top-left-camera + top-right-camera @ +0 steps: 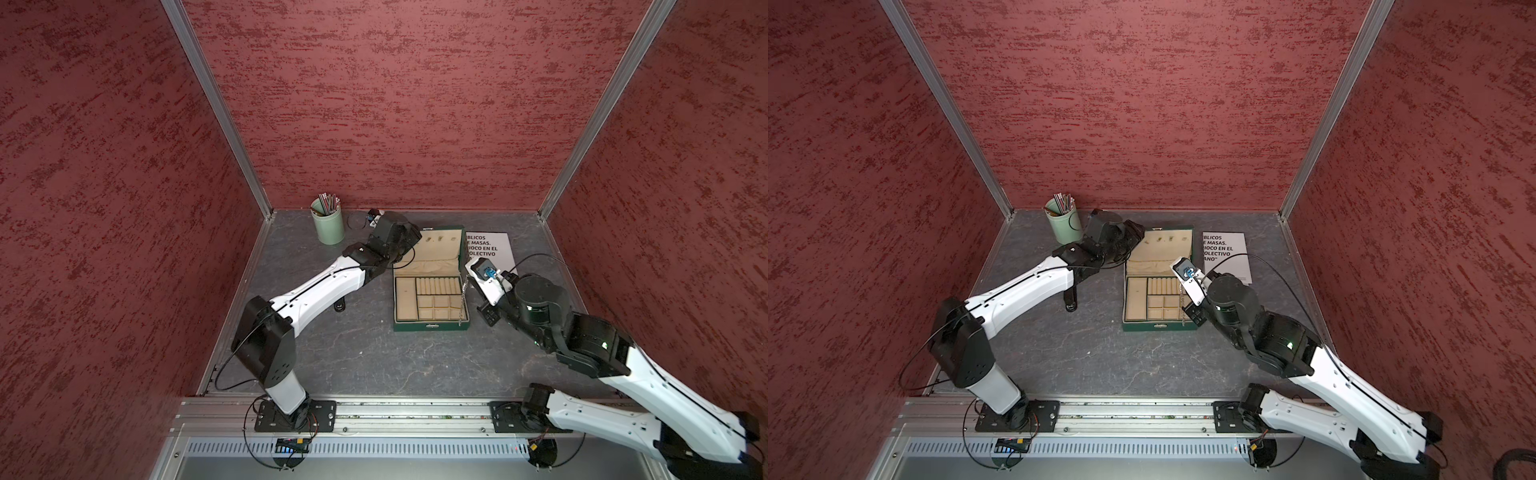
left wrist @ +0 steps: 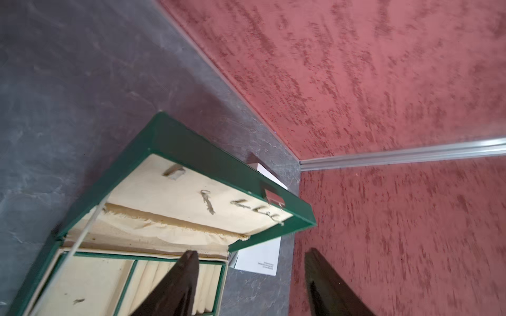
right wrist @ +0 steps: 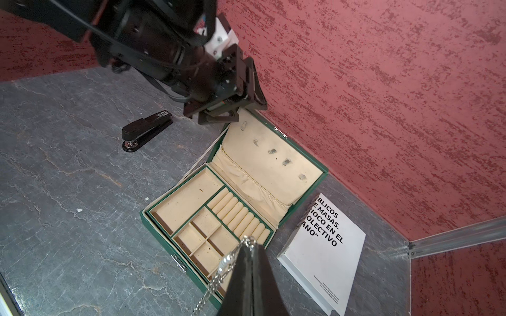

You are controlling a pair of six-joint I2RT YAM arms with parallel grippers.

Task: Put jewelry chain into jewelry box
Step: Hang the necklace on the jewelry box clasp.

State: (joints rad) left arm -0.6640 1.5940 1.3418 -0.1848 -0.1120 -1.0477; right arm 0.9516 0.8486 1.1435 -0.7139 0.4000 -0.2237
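Jewelry box point(image 1: 430, 327) is set open on the tabletop point(image 1: 353, 357), lid raised. Jewelry chain point(image 3: 217, 276) is pinched in the right jaws, which are closed tight on it, and is hung above the box's right edge. Left jaws are held well apart, empty, beside the lid's left edge.

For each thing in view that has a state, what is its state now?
left gripper: open, empty, beside the box.
right gripper: shut on the chain.
box: open, nothing inside.
chain: hanging limp from the right gripper, over the box.
stapler: closed, on its base.
cup: upright, holding pencils.
booklet: closed, lying flat.
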